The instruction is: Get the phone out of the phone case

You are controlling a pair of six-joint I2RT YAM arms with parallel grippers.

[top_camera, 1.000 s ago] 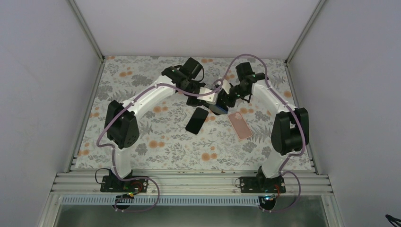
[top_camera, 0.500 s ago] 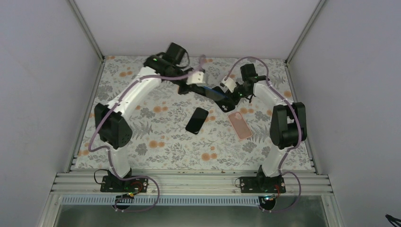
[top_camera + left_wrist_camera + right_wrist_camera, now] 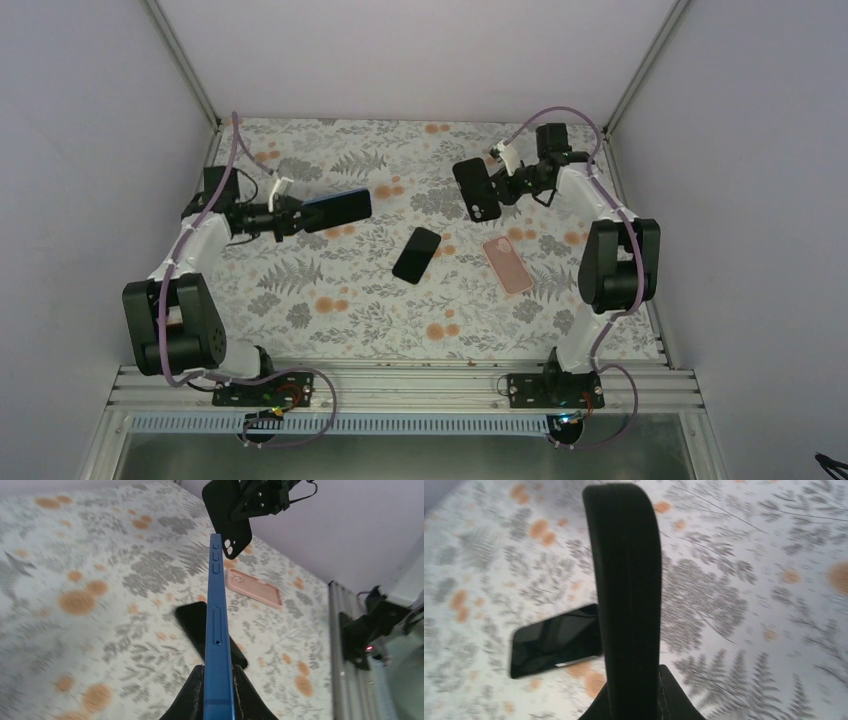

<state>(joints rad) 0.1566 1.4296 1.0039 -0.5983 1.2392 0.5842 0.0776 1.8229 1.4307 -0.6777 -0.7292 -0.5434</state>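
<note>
The table (image 3: 300, 320) is covered with a pale cloth (image 3: 330, 300) printed with grey fern leaves and orange flowers. Plain light walls (image 3: 400, 50) close it on three sides, with aluminium posts (image 3: 182, 60) in the back corners and an aluminium rail (image 3: 400, 385) along the near edge.

The left gripper (image 3: 298, 217) is pressed together on one end of the blue phone (image 3: 338, 209) and holds it in the air above the left part of the table, edge-on to its wrist camera. The right gripper (image 3: 502, 186) pinches the black case (image 3: 477, 189), also lifted, over the back right part – well apart from the blue phone. The blue phone is out of the black case.

Between them a black phone (image 3: 416, 255) lies flat on the cloth, and a pink case (image 3: 508, 264) lies near it, to its right.
</note>
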